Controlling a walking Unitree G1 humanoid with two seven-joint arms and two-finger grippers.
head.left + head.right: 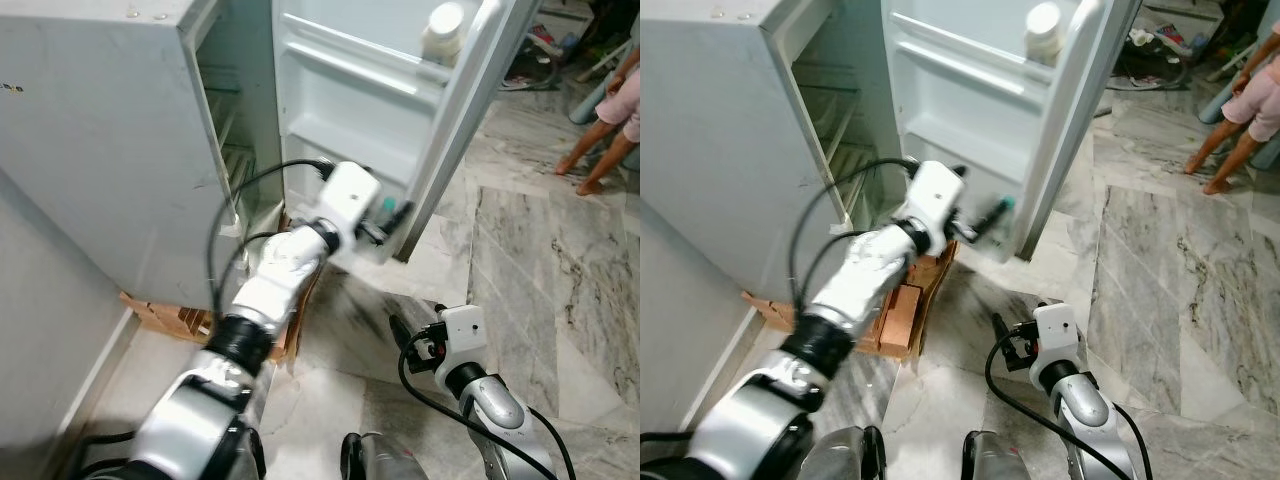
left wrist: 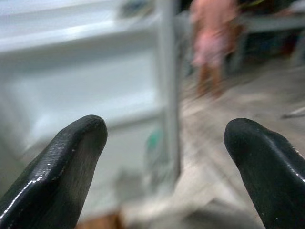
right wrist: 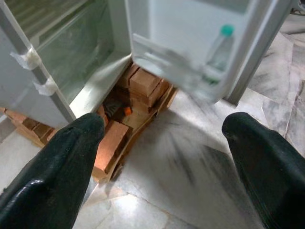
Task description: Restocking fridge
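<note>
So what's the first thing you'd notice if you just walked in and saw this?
The white fridge with its door swung wide open, and the robot's left hand stretched toward the door's bottom shelf, fingers apart and empty. A clear bottle with a green cap stands in that low shelf, and a white jar sits high up in the door. The fridge rests on red bricks, and a person's bare legs show off to the right.

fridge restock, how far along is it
Done: the fridge door stands open, with a white jar on its upper shelf and a green-capped bottle on its bottom shelf. In hand: nothing; the left pincer is open and empty beside that bottom shelf, and the right pincer hangs open low over the floor. Left: I can't tell; no more stock is visible.
</note>
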